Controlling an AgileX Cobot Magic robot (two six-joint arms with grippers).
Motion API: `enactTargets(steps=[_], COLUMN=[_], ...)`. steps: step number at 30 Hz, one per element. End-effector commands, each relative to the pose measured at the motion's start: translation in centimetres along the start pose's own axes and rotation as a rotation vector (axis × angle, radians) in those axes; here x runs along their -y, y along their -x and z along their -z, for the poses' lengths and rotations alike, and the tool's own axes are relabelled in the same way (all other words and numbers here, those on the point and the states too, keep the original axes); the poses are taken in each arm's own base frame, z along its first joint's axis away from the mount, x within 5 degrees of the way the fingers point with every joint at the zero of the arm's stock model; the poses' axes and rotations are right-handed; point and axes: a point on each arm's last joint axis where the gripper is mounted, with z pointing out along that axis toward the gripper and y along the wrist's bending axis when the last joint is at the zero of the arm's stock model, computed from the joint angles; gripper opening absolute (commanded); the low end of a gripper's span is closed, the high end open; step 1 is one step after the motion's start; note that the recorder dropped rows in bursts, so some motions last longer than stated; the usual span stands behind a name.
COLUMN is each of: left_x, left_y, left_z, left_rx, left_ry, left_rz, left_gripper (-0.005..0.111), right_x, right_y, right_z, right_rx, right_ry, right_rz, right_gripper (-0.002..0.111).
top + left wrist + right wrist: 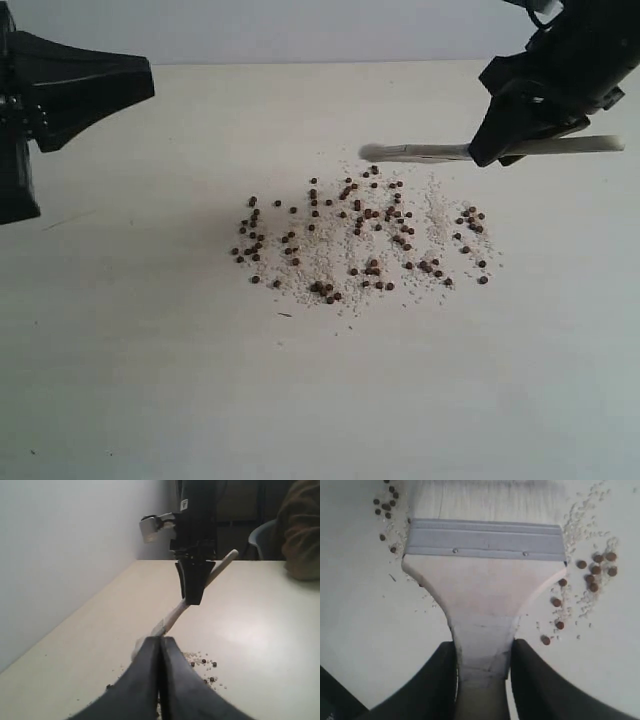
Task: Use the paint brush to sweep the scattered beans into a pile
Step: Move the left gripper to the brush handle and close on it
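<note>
**Item 1, table** (150, 330): pale, plain top. We record it as the surface that bears everything below.

**Item 2, beans** (365, 235): dozens of small round reddish-brown pellets. We find them in a loose spread across the middle of the table, a few in small clusters and many single, not heaped. Fine white grains (322, 252) lie mixed among them.

**Item 3, paint brush** (420, 152): wide and flat, with a cream handle, silver ferrule (485, 539) and pale bristles (485, 500). We place it at the far edge of the spread, bristle end lowest and nearest the beans, handle slanting up toward the right. In the right wrist view, beans lie on both sides of the brush head. We cannot tell whether the bristles touch the table.

**Item 4, right gripper** (497, 150): jaws clamped on the brush handle, one finger on each side, just behind the flared shoulder.

**Item 5, left gripper** (160, 645): we note it off to the left of the spread, touching none of it. Its jaws are pressed together with nothing between them.
</note>
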Motion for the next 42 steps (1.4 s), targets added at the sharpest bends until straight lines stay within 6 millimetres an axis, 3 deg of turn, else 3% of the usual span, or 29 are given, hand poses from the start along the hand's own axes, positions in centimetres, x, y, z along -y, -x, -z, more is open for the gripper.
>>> enactTargets(steps=[1, 8, 13, 18, 29, 42], left_x=[-0.3, -1.8, -1.7, -1.8, -2.1, -4.4], left_y=[0.0, -2.6, -3.5, -4.5, -4.6, -5.3], left_z=[-0.2, 0.2, -1.1, -3.9, -8.7, -11.0], left_rx=[-0.019, -0.309, -0.330, -0.416, -0.467, -0.480], left_ry=[0.028, 0.166, 0.137, 0.081, 0.004, -0.001], left_rz=[-0.065, -0.205, -0.306, -0.421, -0.594, -0.651], left_gripper=[0.000, 0.001, 0.020, 0.034, 0.036, 0.036], right_x=[-1.5, -3.8, -3.2, -2.6, -2.4, -3.0], right_y=[0.5, 2.6, 3.7, 4.1, 6.4, 7.8], right_z=[-0.4, -1.6, -2.3, -3.4, -3.3, -2.9], right_rx=[0.012, 0.047, 0.043, 0.036, 0.082, 0.127], right_ry=[0.047, -0.025, -0.034, -0.034, -0.026, 0.029], right_rz=[0.030, 0.157, 0.146, 0.148, 0.169, 0.212], right_gripper=[0.000, 0.000, 0.000, 0.000, 0.000, 0.000])
